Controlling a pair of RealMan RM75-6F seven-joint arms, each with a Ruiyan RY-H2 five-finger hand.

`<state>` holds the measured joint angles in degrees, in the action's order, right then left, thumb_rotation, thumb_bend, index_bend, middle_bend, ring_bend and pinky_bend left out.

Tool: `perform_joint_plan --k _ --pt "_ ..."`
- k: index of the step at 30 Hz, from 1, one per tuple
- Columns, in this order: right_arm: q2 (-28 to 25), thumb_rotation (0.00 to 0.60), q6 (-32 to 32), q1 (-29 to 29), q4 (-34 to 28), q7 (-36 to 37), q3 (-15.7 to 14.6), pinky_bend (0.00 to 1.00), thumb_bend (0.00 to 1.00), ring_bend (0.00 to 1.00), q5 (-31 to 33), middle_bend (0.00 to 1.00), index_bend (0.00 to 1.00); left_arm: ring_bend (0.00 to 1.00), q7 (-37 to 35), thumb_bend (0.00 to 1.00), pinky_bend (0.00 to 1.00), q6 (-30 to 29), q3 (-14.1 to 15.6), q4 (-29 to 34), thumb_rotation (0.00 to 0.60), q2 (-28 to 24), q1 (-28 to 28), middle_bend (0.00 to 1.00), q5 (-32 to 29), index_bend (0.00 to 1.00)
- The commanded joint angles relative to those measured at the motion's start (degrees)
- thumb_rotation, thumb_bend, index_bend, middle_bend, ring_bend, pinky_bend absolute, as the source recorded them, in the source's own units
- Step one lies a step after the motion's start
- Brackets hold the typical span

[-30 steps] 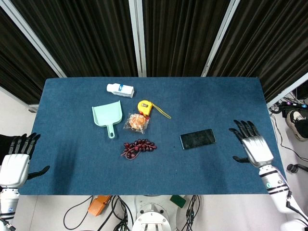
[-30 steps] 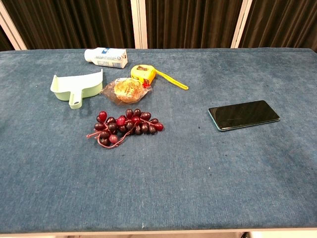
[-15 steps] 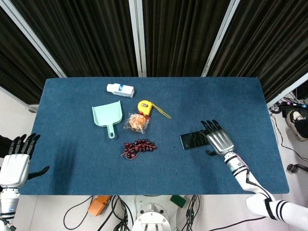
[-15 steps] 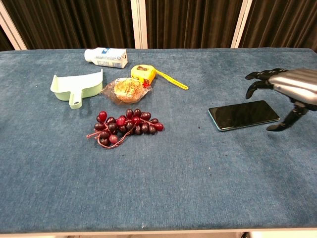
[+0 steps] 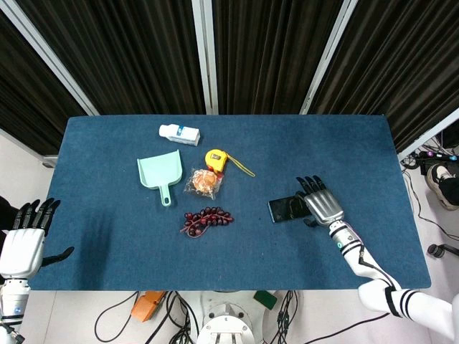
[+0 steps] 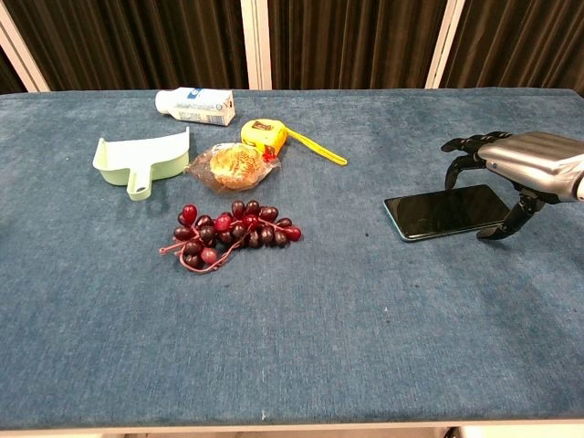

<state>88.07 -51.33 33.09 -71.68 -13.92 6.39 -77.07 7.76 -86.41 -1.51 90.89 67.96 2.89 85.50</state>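
A black phone point(image 5: 288, 208) point(image 6: 443, 212) lies flat on the blue table point(image 5: 107, 215), right of centre. My right hand point(image 5: 320, 203) point(image 6: 506, 171) hovers over the phone's right end, fingers spread and curved down, thumb low beside the phone's near edge; contact cannot be told. It holds nothing. My left hand point(image 5: 24, 240) hangs open off the table's left front corner, away from everything; the chest view does not show it.
Left of centre lie a bunch of dark red grapes point(image 5: 206, 219) point(image 6: 228, 232), a wrapped bun point(image 5: 203, 183) point(image 6: 233, 165), a yellow tape measure point(image 5: 216, 159) point(image 6: 265, 135), a mint dustpan point(image 5: 159, 173) point(image 6: 141, 157) and a small white bottle point(image 5: 179, 133) point(image 6: 193, 103).
My right hand has swept in from the table's right edge to the phone and now sits lower over its right end. The left hand has not moved.
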Motion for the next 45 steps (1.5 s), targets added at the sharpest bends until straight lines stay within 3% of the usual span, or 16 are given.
perform_joint_plan --k 1,9,19,29,42,45 --pt "0.73 0.600 0.75 0.63 1.01 0.06 -0.14 0.00 0.35 0.00 0.35 0.07 0.38 0.02 0.17 0.14 0.00 -0.01 -0.03 0.09 0.600 0.00 -0.02 0.07 -0.09 0.09" --pt "2.13 0.600 2.53 2.05 3.23 -0.37 -0.34 0.00 0.39 0.00 1.50 0.08 0.38 0.02 0.41 0.14 0.00 -0.18 -0.10 0.25 0.600 0.13 -0.19 0.07 -0.40 0.09" --pt "2.10 0.600 3.85 3.17 4.14 -0.65 -1.15 0.00 0.54 0.00 1.68 0.09 0.39 0.02 0.11 0.14 0.00 -0.07 -0.18 -0.23 0.600 0.35 -0.10 0.07 -0.45 0.09" --pt "0.52 0.600 5.49 4.23 2.58 -0.22 -0.66 0.00 0.81 0.00 3.40 0.12 0.42 0.02 -0.18 0.14 0.00 -0.09 -0.28 -0.72 0.600 0.42 -0.03 0.07 -0.43 0.09" --pt "-5.68 0.600 14.61 9.21 -3.63 -2.81 1.13 0.00 0.85 0.00 12.64 0.13 0.43 0.02 -0.04 0.14 0.00 -0.04 -0.33 -0.44 0.600 -0.05 0.02 0.07 -0.47 0.09" --pt "-5.41 0.600 14.25 9.98 -3.59 -4.04 1.32 0.00 0.85 0.00 14.50 0.13 0.37 0.02 -0.02 0.14 0.00 0.05 -0.33 -0.41 0.600 -0.11 0.05 0.07 -0.54 0.09"
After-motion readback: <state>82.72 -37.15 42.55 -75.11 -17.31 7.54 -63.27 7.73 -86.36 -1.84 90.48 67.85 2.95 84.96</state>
